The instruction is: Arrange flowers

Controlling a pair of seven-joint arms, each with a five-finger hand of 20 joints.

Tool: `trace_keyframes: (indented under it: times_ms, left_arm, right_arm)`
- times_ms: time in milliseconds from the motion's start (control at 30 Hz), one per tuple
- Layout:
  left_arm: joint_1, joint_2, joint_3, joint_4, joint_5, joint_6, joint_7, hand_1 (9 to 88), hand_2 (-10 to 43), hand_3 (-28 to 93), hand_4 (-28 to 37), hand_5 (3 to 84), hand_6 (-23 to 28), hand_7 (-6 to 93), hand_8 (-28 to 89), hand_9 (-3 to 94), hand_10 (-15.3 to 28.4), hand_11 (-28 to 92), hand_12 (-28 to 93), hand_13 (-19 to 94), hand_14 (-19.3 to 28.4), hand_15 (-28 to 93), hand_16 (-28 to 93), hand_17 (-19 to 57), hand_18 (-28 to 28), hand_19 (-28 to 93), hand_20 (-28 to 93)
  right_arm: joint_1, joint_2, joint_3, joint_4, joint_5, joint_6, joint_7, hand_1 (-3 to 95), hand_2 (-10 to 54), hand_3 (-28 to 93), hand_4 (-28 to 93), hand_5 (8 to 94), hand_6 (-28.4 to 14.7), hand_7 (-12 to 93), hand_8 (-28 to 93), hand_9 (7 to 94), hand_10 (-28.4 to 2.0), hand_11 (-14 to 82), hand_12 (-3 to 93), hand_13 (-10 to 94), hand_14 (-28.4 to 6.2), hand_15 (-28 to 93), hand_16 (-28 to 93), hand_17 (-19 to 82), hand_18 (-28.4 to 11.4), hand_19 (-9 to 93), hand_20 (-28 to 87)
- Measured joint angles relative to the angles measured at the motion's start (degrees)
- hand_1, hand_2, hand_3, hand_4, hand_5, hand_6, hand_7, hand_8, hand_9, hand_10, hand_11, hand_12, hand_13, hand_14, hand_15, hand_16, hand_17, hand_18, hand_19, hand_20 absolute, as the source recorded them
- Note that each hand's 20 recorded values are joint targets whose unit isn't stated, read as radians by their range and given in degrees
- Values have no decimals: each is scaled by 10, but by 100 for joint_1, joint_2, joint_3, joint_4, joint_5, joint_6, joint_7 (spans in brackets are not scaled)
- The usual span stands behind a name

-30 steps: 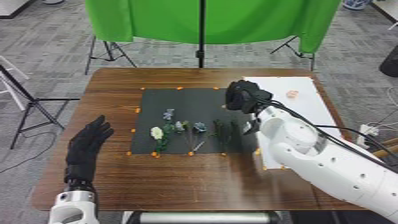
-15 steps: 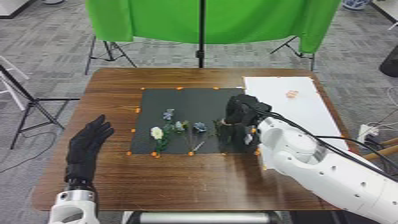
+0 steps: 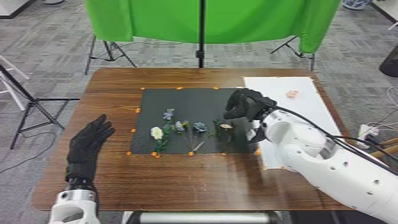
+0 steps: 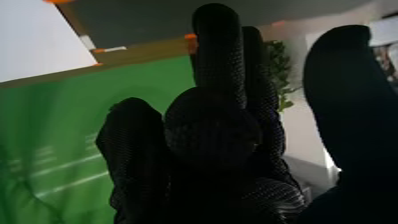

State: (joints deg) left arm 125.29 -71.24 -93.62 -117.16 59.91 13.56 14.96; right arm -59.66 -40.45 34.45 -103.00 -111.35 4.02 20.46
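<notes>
My right hand (image 3: 245,104) is over the right side of the black mat (image 3: 202,96), its fingers relaxed. Just below its fingertips, a pale flower (image 3: 226,126) lies on the mat. To that flower's left are a blue flower (image 3: 200,127), a small yellowish one (image 3: 179,125), a bluish-purple one (image 3: 169,114) and a white one (image 3: 157,133), with green stems toward the front. My left hand (image 3: 86,145) rests open left of the mat. In the right wrist view, my right hand (image 4: 213,135) has its thumb apart from the fingers; the green cloth shows behind them.
A white sheet (image 3: 311,109) lies right of the mat, bearing a small pink flower (image 3: 291,94). Orange markers dot the mat's edges. Beyond the brown table (image 3: 115,82) hangs a green cloth (image 3: 151,22) with a stand pole (image 3: 202,45) before it.
My right hand came toward the front of the mat, then drew back toward the far side. The pale flower now shows on the mat where it was not seen a second ago. My left hand stayed still.
</notes>
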Motion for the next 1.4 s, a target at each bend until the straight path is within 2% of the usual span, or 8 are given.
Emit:
trace_keyframes:
  times_ms: [233,433,533,733,933,1200,1333,1400]
  left_arm:
    - [-13,7,0,4,4,-4,4,231,95,637,-283,427,71,63,-47,391,143,169,113,289,187,270,-19,38,137,116,195]
    - [-21,32,2,22,3,-6,6,231,95,637,-283,427,71,64,-46,391,143,168,113,290,187,270,-19,38,136,117,195]
    - [-36,47,5,32,3,-8,10,231,94,638,-283,427,71,64,-46,391,144,168,113,290,188,271,-19,38,136,116,195]
    - [-62,49,10,38,4,-8,13,231,95,637,-283,427,71,64,-47,391,143,168,113,290,187,271,-19,38,136,115,195]
    - [-61,45,14,38,4,-9,13,231,95,638,-283,427,71,64,-47,391,144,167,113,290,187,270,-19,38,136,115,195]
    - [-59,45,15,38,4,-13,12,232,94,639,-283,428,71,64,-47,391,143,168,113,290,187,271,-19,38,136,116,195]
    - [-58,45,17,38,4,-17,12,233,94,638,-283,428,70,65,-48,391,143,168,113,291,187,271,-19,38,136,116,195]
    - [-59,43,18,39,4,-20,12,234,93,639,-283,427,70,65,-48,391,143,168,113,291,187,272,-19,38,136,116,195]
  right_arm:
    - [-123,30,609,-101,90,205,133,272,-95,636,-179,646,-4,146,-89,744,-142,188,212,872,-36,609,332,622,-135,932,600]
    - [460,-79,299,761,-241,1056,846,282,-95,646,-155,586,-10,132,-80,657,-157,146,203,858,-41,611,326,610,-135,932,591]
    - [845,-171,86,1398,-490,852,1099,290,-95,649,-155,562,-7,128,-79,626,-160,135,202,850,-42,612,324,605,-136,932,587]
    - [1247,-276,-55,2194,-582,-156,1178,300,-95,654,-160,547,0,127,-79,610,-160,128,203,840,-46,618,318,597,-138,932,577]
    - [1287,-464,-75,2850,-570,-213,1349,322,-95,656,-166,546,12,134,-81,612,-157,130,203,843,-44,621,312,597,-138,932,575]
    - [1106,-553,-85,3198,-530,-143,1432,453,-95,664,-203,634,29,182,-105,760,-114,193,216,906,-15,617,305,660,-114,932,590]
    - [974,-565,-128,3227,-456,228,1406,591,-95,546,-193,737,25,210,38,895,-86,82,359,934,-7,617,308,690,-102,932,599]
    - [926,-565,-158,3230,-441,581,1372,620,-95,539,-191,778,22,227,59,924,-79,81,369,937,-5,624,305,699,-100,932,602]
